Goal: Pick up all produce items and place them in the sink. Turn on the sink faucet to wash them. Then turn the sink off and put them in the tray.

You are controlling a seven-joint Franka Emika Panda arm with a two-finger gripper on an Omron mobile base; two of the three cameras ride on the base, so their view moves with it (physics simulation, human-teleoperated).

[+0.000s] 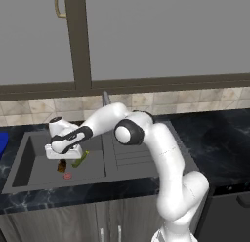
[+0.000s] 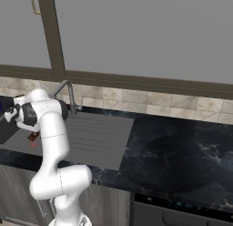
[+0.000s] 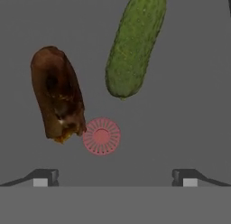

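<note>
I have the gripper (image 3: pixel 115 178) hanging over the sink (image 1: pixel 29 160), jaws spread as wide as they go and holding nothing. In the hand view both produce items lie loose on the basin floor: the brown oblong (image 3: pixel 57 93) at centre left, the green cucumber (image 3: pixel 134 43) running from the top edge down toward the middle. They are apart from each other. The oblong's lower end sits just beside the red drain spot (image 3: pixel 102 136), possibly touching it; I cannot tell from this angle.

In the left base view the sink faucet (image 1: pixel 105 97) shows as a grey stub above the arm, in the upper middle. The right base view gives its neck and spout (image 2: pixel 67 90) more plainly at upper left.

The tray (image 1: pixel 2 143) is a blue sliver at the far left edge, on the table beside the basin. With both items lying in the basin, I judge they are placed for washing, and the open gripper is free to work the lever or lift one out.
</note>
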